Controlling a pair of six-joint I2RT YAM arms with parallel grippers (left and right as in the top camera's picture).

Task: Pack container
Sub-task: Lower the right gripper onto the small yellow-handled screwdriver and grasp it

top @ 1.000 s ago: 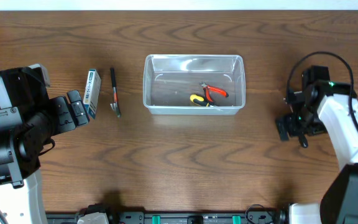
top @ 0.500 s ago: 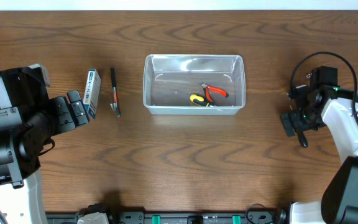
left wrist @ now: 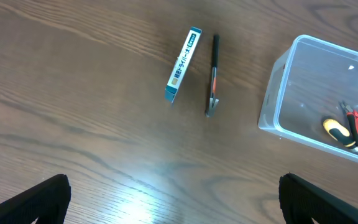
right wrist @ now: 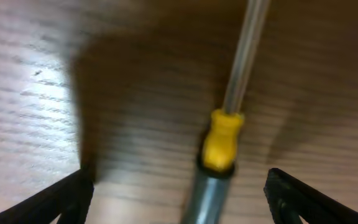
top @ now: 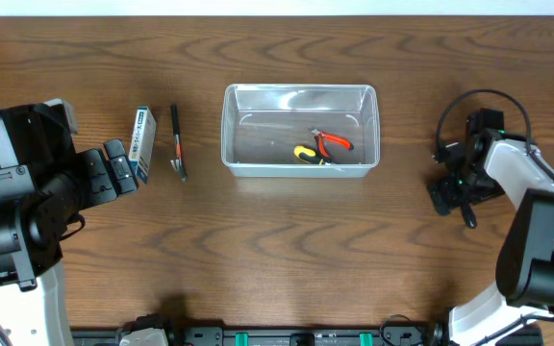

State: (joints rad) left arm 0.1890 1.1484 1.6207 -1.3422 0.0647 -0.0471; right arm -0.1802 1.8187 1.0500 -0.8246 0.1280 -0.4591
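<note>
From overhead, the container (top: pixel 300 88) is sitting mid-table, holding red pliers (top: pixel 332 142); the left gripper (top: pixel 121 169) is hovering beside a blue-and-white box (top: pixel 142 144). In the left wrist view, its fingers (left wrist: pixel 36 199) are standing spread wide; in the right wrist view, the right gripper (right wrist: pixel 179 196) is straddling a screwdriver (right wrist: pixel 221 140), spread apart

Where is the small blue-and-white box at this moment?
In the overhead view, the blue-and-white box lies on the left, just left of the black tool without touching it, and the container stands further right.

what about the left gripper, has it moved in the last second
No. The left gripper sits just left of the blue-and-white box, exactly where it was a second ago.
</note>
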